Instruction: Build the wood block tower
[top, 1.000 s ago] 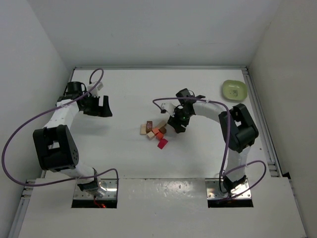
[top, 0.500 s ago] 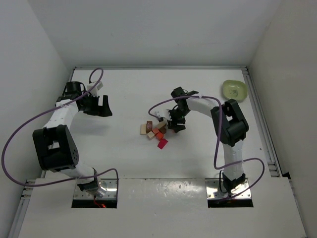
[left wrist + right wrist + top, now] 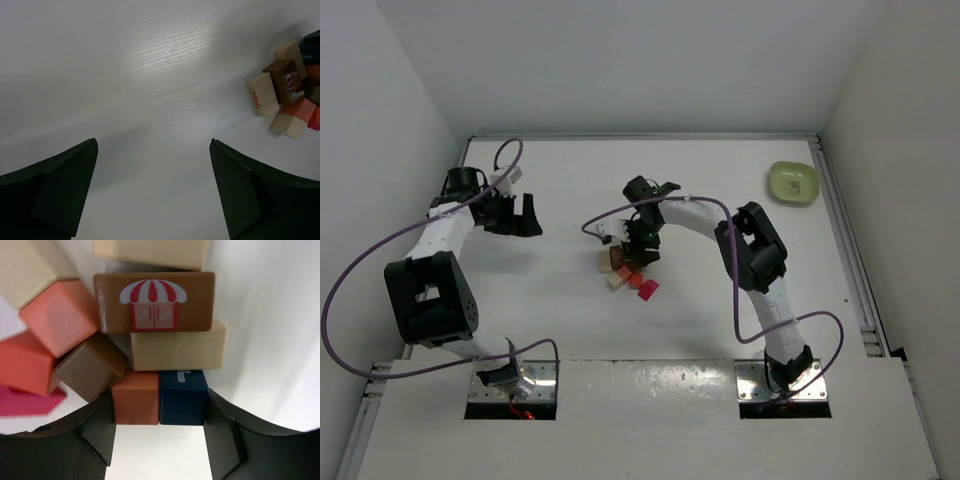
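The wood blocks [image 3: 625, 272] lie in a flat heap at mid-table; no tower shows in any view. My right gripper [image 3: 638, 250] is low at the heap's far right side. In the right wrist view its jaws [image 3: 159, 410] press on an orange-brown cube [image 3: 135, 397] and a dark blue cube [image 3: 183, 397] held side by side. Against these rest a pale block [image 3: 177, 351], a brown block with a shop picture [image 3: 155, 302] and a brown cube [image 3: 90, 367]. My left gripper [image 3: 525, 218] hangs open far to the left, its jaws [image 3: 152, 145] over bare table.
A light green bowl [image 3: 793, 181] sits at the back right corner. A pale block marked HOTEL [image 3: 262, 95] lies on the heap's left side. White walls close the table on three sides.
My right gripper has swept left across the table, and the heap of blocks has shifted left and bunched up with it. The left arm has barely moved.
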`<state>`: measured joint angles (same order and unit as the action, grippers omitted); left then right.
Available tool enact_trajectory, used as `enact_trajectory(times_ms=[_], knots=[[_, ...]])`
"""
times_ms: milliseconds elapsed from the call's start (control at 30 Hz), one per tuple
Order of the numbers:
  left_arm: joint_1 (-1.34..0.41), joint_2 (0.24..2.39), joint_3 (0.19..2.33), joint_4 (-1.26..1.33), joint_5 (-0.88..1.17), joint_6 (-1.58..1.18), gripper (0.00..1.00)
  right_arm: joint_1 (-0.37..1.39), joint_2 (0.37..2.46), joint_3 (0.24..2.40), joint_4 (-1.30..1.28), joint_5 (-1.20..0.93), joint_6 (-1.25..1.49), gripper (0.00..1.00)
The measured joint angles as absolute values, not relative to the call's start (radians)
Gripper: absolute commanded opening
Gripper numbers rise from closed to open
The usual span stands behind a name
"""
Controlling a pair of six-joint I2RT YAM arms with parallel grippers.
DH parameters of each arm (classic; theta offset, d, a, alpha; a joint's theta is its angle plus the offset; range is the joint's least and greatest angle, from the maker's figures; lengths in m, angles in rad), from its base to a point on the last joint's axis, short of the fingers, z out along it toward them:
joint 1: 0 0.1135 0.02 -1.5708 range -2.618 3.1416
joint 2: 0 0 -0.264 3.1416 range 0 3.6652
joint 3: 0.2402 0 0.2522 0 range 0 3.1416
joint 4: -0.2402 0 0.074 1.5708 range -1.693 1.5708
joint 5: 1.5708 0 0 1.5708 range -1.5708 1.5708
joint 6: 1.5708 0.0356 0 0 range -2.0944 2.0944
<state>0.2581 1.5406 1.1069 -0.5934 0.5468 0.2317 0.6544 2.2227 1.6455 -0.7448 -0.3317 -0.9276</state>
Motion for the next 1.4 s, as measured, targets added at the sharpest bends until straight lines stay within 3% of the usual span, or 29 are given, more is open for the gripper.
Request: enact_trajectory(times_ms=[467,933,1100,1233,1400], knots=[[0.271,1.541,1.107,-0.593,0.577,0.241,1.00,0.671,2.216,1.637,-0.733,-0.294,-0.717,0.20],[0.271,1.576,1.107,-0.589,0.616,0.246,1.00,0.527,2.168,1.562,-0.733,-0.286,-0.793,0.26],[0.271,1.576,1.108,-0.589,0.616,0.246,1.00,0.535,2.168,1.563,-0.732,-0.289,-0.820,0.36],[0.271,1.576,1.108,-0.589,0.616,0.246,1.00,0.535,2.168,1.563,-0.733,-0.289,-0.834,0.51],[0.271,1.579,1.114,-0.589,0.616,0.246,1.00,0.535,2.168,1.563,-0.734,-0.288,-0.846,0.60]])
